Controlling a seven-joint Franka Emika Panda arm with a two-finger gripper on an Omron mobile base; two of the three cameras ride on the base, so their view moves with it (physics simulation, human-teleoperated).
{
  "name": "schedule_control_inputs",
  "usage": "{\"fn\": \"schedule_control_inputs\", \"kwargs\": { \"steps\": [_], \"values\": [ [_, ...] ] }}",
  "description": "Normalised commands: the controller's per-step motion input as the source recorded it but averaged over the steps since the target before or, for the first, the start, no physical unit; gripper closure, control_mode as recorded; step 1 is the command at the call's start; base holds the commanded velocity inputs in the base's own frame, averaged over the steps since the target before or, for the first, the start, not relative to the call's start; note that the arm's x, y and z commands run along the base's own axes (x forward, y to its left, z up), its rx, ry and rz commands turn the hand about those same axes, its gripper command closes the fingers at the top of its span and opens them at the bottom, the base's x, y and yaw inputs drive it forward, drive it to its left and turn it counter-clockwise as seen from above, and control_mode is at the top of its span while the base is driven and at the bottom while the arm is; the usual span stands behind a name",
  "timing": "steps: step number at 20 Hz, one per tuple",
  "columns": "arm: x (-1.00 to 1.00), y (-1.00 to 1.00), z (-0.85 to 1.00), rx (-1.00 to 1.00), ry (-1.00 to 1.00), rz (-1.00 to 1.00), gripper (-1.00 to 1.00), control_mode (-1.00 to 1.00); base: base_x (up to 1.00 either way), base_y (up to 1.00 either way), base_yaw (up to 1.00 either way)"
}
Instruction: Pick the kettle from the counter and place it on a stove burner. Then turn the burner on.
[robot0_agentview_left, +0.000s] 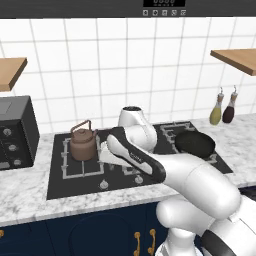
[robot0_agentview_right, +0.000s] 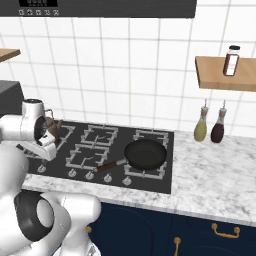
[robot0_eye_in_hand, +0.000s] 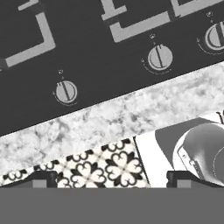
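Three control knobs (robot0_eye_in_hand: 66, 92) line the front strip of the black cooktop (robot0_agentview_left: 165, 172) in the hand view, each round and grey, with the speckled marble desk (robot0_eye_in_hand: 109, 120) edge just below them and patterned floor tile beyond. The pincer (robot0_eye_in_hand: 111, 178) looks down over that front edge, its two dark fingertips (robot0_eye_in_hand: 41, 178) set well apart with nothing between them — spread and empty.

From the left base view, the brown-copper kettle (robot0_agentview_left: 83, 141) stands upright on a grate at the cooktop's left end, on the stove burner (robot0_agentview_left: 80, 162) there, its wire handle arched above the lid. The white arm bends across the middle of the cooktop, just right of the kettle and apart from it.

A black frying pan (robot0_agentview_right: 145, 153) sits on the right-hand burners, handle pointing toward the knobs. Two bottles (robot0_agentview_right: 210, 125) stand on the desk by the tiled wall — and a dark appliance (robot0_agentview_left: 15, 132), probably a toaster oven, sits at the far left.
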Motion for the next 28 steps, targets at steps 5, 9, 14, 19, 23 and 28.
{"fn": "schedule_control_inputs", "kwargs": {
  "steps": [5,9,14,19,23,28],
  "values": [
    [0.60,0.71,-0.73,-0.10,0.03,0.03,-1.00,-1.00,0.00,0.00,0.00],
    [0.94,0.51,-0.64,-0.14,0.00,0.00,-1.00,-1.00,0.00,0.00,0.00],
    [0.51,0.02,-0.37,-0.08,-0.03,-0.01,-1.00,-1.00,0.00,0.00,0.00],
    [0.13,0.14,-0.26,-0.02,-0.03,0.01,-1.00,-1.00,0.00,0.00,0.00],
    [-0.04,0.14,-0.29,0.00,0.00,0.03,-1.00,-1.00,0.00,0.00,0.00],
    [0.00,0.02,-0.16,0.00,-0.01,0.00,-1.00,-1.00,0.00,0.00,0.00]
  ]
}}
